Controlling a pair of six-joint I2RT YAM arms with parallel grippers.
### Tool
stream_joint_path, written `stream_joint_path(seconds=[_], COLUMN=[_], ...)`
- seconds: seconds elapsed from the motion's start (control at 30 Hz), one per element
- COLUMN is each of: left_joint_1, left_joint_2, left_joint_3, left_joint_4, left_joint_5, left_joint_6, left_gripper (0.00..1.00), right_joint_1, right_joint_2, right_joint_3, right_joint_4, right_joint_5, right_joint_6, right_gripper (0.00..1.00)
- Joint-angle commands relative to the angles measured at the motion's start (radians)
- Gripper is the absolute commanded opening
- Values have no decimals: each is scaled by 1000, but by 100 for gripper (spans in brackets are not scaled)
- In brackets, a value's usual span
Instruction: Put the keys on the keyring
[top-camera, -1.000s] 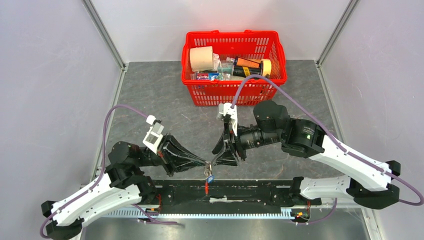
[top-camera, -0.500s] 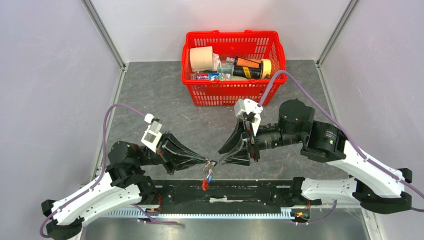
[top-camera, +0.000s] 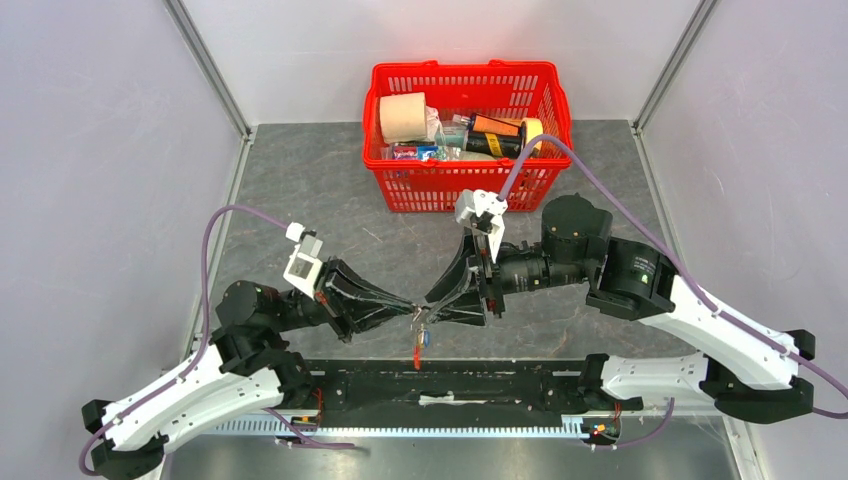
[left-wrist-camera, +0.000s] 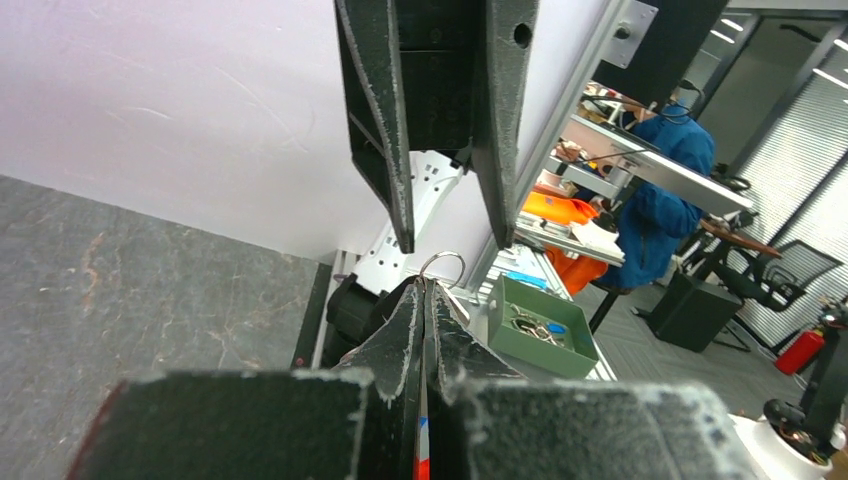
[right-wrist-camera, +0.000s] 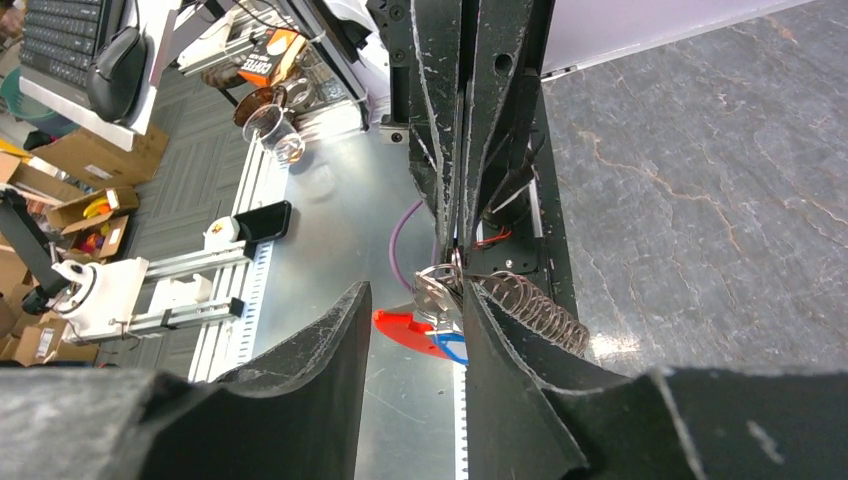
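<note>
The keyring (top-camera: 417, 340) is a bundle of a wire ring (left-wrist-camera: 443, 262), a red strap (right-wrist-camera: 408, 329) and a silvery coil (right-wrist-camera: 530, 306). It hangs from my left gripper (top-camera: 413, 319), whose fingers (left-wrist-camera: 405, 320) are pressed together on it. Only the wire loop sticks out past the tips. A flat silvery key (right-wrist-camera: 434, 290) with a blue tag (right-wrist-camera: 456, 349) dangles in the bundle. My right gripper (top-camera: 430, 310) faces the left one tip to tip and is open, its fingers (right-wrist-camera: 335, 345) on either side of the dangling bundle without pinching it. The coil lies behind its right finger.
A red basket (top-camera: 466, 190) with a paper roll, tape and bottles stands at the back of the grey table (top-camera: 300, 200). A black rail (top-camera: 460, 385) runs along the near edge under the bundle. Grey walls close in both sides.
My right gripper pulled back to the right, then returned to the left gripper's tip and now straddles the bundle. The left gripper stayed shut and barely moved.
</note>
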Motion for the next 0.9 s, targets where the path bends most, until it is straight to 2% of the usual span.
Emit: stream_joint_path(seconds=[0.0, 0.27, 0.87], left_joint_1=[2, 2, 2], left_joint_2=[-3, -5, -49], left_joint_3=[51, 52, 54], left_joint_4=[-23, -65, -136], left_joint_5=[-91, -144, -249], left_joint_6=[52, 61, 79], left_gripper=[2, 2, 2], right_joint_1=[3, 3, 3], right_joint_2=[-8, 23, 83], right_joint_3=[44, 75, 109], right_joint_4=[19, -48, -117], right_joint_5=[73, 201, 254], right_joint_6=[36, 53, 53], right_gripper=[47, 47, 38])
